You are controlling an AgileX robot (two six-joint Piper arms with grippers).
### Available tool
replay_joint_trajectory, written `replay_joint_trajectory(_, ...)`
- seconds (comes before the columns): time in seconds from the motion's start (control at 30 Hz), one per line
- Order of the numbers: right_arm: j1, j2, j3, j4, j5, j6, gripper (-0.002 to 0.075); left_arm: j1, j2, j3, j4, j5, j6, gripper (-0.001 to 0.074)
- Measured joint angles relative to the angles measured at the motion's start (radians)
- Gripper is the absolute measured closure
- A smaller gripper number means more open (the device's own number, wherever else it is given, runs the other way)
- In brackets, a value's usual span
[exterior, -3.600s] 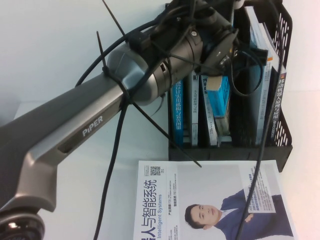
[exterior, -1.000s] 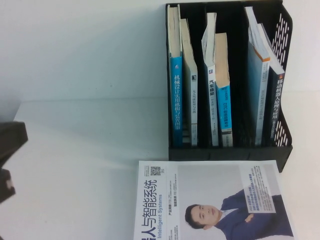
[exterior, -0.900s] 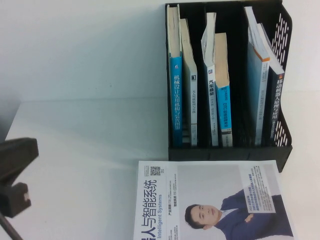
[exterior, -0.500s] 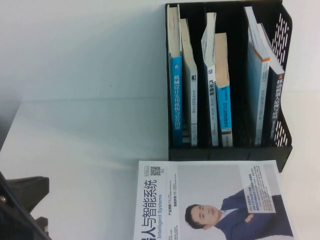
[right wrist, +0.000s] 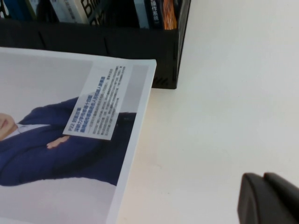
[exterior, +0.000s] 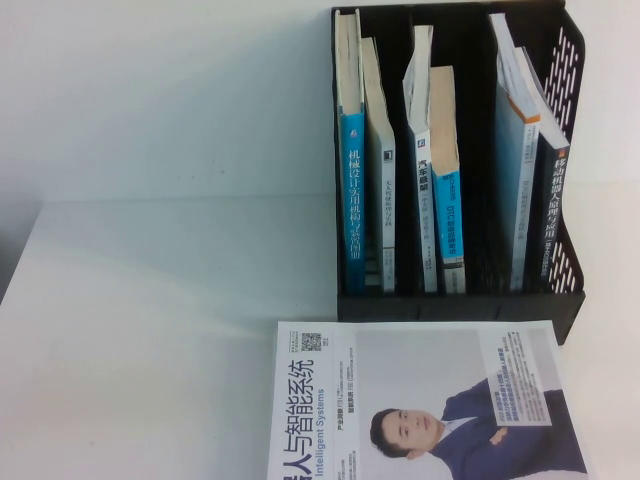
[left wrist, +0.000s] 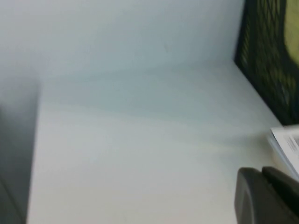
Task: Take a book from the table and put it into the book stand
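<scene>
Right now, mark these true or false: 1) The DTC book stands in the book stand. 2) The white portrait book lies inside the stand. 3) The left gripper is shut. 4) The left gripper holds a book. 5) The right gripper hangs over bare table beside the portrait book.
1) True: the book stands in the middle slot of the book stand.
2) False: the white portrait book lies flat on the table in front of the stand.
3) True: the left gripper is shut.
4) False: it holds nothing.
5) True: the right gripper is over bare tabletop there.
</scene>
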Motion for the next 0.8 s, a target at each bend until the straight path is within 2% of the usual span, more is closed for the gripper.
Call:
replay_joint_trajectory(0.2,0.0,0.0,0.0,0.0,0.0,0.0,0.0729,0.223,-0.238,0.259,0.049,-0.329,-0.055,0.0736)
replay_joint_trajectory(0.37,0.0,0.0,0.0,0.0,0.001,0.002,0.0729,0.347,-0.309,0.395,0.051,-0.405,-0.111,0.0736)
replay_joint_trajectory(0.67,0.0,0.0,0.0,0.0,0.001,0.004,0.0729,0.362,-0.315,0.403,0.043,-0.334,-0.163,0.0736)
replay_joint_trajectory(0.73,0.0,0.0,0.0,0.0,0.001,0.006,0.0729,0.362,-0.315,0.403,0.019,-0.332,-0.11,0.0736)
replay_joint_trajectory(0.8,0.0,0.0,0.0,0.0,0.001,0.006,0.0729,0.362,-0.315,0.403,-0.084,-0.317,0.029,0.0736)
